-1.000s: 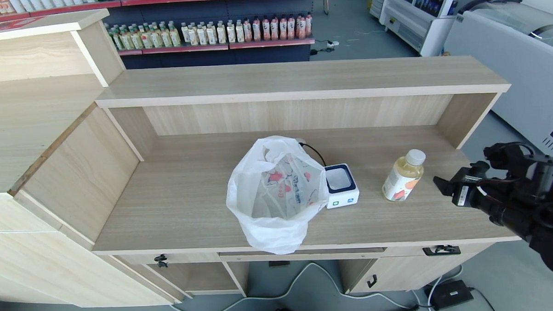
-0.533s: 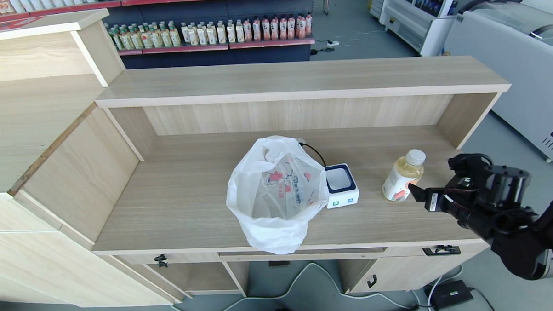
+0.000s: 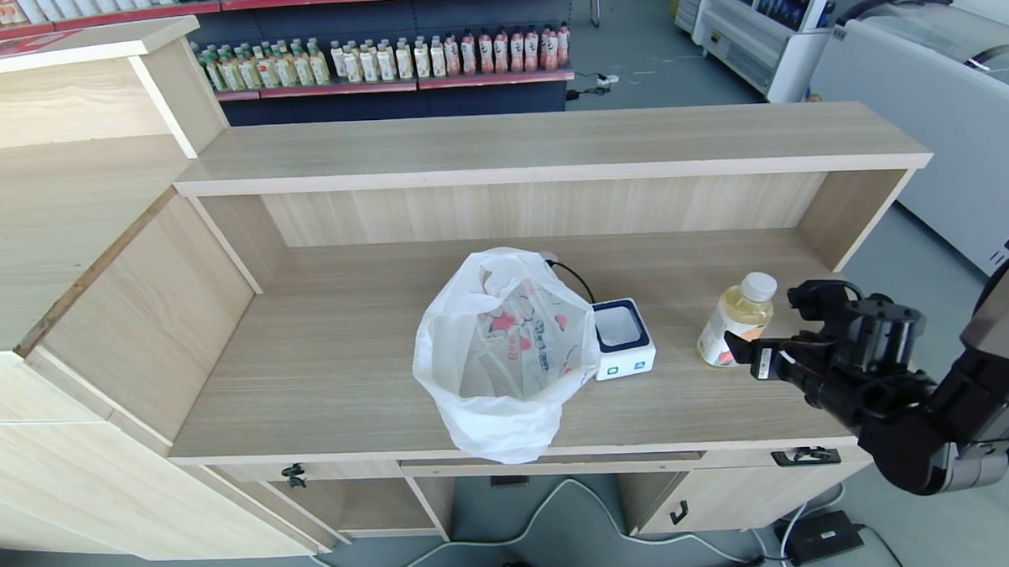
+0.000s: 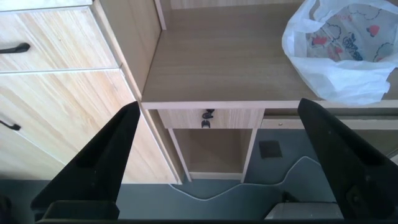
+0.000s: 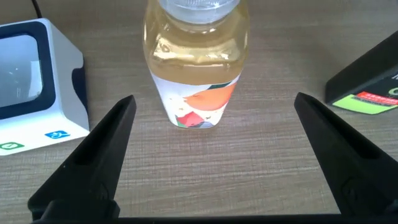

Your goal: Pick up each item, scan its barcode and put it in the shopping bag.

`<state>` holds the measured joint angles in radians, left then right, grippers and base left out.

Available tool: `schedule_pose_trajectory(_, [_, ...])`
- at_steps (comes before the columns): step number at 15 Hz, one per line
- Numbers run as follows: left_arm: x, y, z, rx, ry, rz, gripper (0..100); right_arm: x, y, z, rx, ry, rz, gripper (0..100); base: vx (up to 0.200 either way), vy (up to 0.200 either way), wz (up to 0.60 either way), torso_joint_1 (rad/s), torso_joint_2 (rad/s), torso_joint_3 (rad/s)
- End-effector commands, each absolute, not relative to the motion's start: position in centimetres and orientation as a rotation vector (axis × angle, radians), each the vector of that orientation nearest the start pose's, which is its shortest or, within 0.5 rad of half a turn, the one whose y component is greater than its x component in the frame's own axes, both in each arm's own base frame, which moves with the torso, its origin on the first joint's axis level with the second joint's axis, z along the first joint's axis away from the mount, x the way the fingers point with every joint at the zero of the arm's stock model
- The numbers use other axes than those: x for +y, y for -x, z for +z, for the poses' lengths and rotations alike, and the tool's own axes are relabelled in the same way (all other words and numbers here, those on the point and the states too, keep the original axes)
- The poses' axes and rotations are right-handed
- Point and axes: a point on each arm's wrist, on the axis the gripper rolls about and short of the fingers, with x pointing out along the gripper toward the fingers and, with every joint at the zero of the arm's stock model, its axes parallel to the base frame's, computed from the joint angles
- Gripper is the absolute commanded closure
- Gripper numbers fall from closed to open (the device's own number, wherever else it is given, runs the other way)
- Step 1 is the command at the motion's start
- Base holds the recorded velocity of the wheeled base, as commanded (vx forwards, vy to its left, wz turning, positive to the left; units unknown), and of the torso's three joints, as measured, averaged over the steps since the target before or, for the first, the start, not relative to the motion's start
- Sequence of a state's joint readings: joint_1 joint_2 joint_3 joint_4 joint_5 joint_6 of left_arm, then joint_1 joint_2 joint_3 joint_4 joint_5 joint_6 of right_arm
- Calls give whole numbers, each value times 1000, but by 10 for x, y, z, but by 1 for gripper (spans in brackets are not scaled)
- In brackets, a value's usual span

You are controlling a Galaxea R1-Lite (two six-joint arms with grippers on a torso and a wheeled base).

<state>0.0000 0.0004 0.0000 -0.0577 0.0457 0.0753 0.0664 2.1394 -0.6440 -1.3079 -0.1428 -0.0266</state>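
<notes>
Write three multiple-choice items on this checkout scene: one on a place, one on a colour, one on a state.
1. Where does the scanner stand? A. between bag and bottle B. left of the bag C. inside the bag
2. What colour is the cap? A. red B. white C. blue
3. How is the right gripper? A. shut on the bottle B. shut, empty C. open
Answers: 1 A, bag on its left, bottle on its right; 2 B, the cap is white; 3 C, its jaws stand wide apart.
</notes>
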Motion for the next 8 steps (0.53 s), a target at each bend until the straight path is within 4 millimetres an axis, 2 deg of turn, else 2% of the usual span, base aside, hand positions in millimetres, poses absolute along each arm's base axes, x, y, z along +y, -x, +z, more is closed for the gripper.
schedule_pose_trajectory(1, [1,23,81,-57,-74,48,0,22,-362,60,178,46,-69,0,0,0,0,0,0,0])
schedule_pose_trajectory(5, [1,23,81,-57,-74,48,0,39,-374,51,174,48,-27,0,0,0,0,0,0,0])
schedule_pose_trajectory(8, [1,23,81,-57,-74,48,0,43,-387,51,146,48,-24,0,0,0,0,0,0,0])
